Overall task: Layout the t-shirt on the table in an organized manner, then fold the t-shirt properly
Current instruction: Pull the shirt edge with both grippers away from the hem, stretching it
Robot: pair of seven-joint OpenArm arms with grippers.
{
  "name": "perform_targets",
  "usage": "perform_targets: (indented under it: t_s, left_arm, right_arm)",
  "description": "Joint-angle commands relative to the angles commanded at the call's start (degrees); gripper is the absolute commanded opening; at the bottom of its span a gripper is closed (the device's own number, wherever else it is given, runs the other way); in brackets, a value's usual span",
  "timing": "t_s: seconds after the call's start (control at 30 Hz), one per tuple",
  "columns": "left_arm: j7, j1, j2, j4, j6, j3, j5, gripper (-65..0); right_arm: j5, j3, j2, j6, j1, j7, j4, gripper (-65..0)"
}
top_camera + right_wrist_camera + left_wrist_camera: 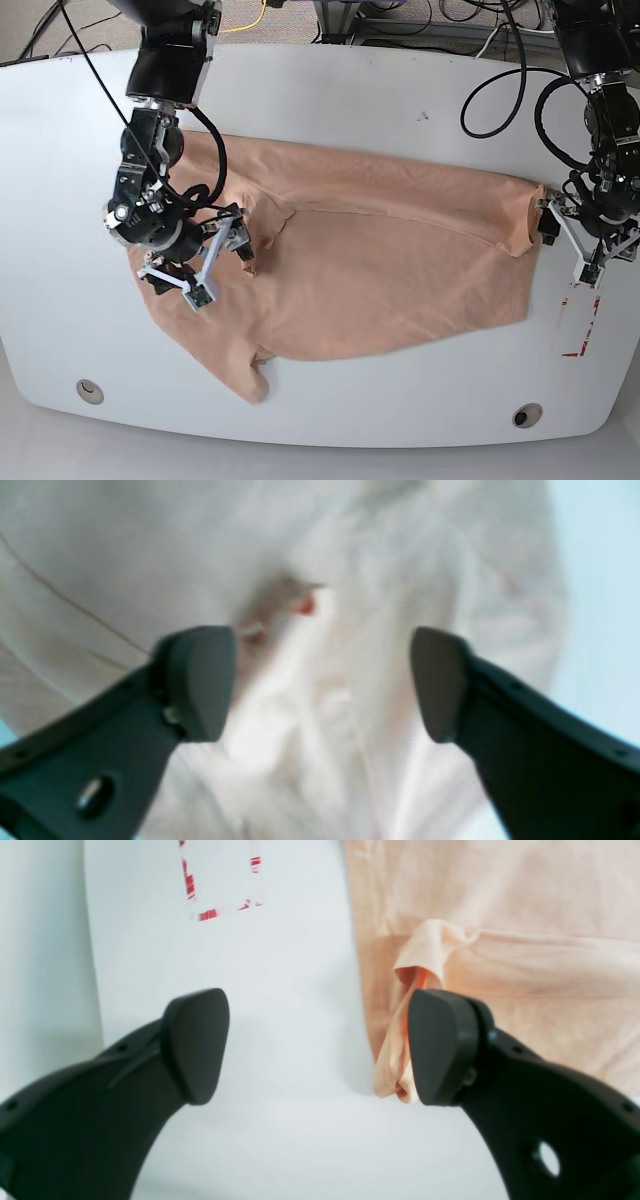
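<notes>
The t-shirt (370, 290) lies spread mid-surface (450, 395), its far edge partly turned over but rumpled; both left gripper (317, 1047) and right gripper (322, 685) gape emptily, with smoothing and most folding apparently left.

black robot arms (165, 130), silver screw heads, pale grey metal brackets, black looping cables (522, 70), dark rounded jaws (320, 1047)

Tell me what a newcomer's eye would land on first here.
Most likely the big peach-tan t-shirt, spread wrinkled across the middle of the white table, its far edge folded over. Next, the dark right tool above the shirt's left part in the base view, and the left tool, open near the opposite end, beside the red-marked outline.
</notes>
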Motion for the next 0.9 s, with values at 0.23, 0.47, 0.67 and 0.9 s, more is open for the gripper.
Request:
perform_targets:
  t_s: [0.23,0.47,0.67,0.9]
  left_arm:
    - [0.1,2.3,3.2,-1.1,-0.1,-12.7,-7.6,-12.1]
    - [-0.1,5.5,3.4,-3.0,-0.1,-12.8,-13.8,-12.1]
    - [-1.1,6.5,4.9,-3.0,-0.1,-10.1,-14.2,-12.1]
    - [-1.8,6.9,5.1,-3.3,-0.1,-8.0,-14.1,-12.1]
  right_arm:
    - [0.0,8.4,1.5,0.0,-9.3,0.0,5.5,-0.3]
    - [0.4,14.7,1.3,0.0,-15.6,0.0,7.3,-0.3]
    - [0.4,16.0,1.1,0.0,-19.5,0.0,7.6,-0.3]
    - [0.4,15.9,1.1,0.0,-20.5,0.0,7.6,-0.3]
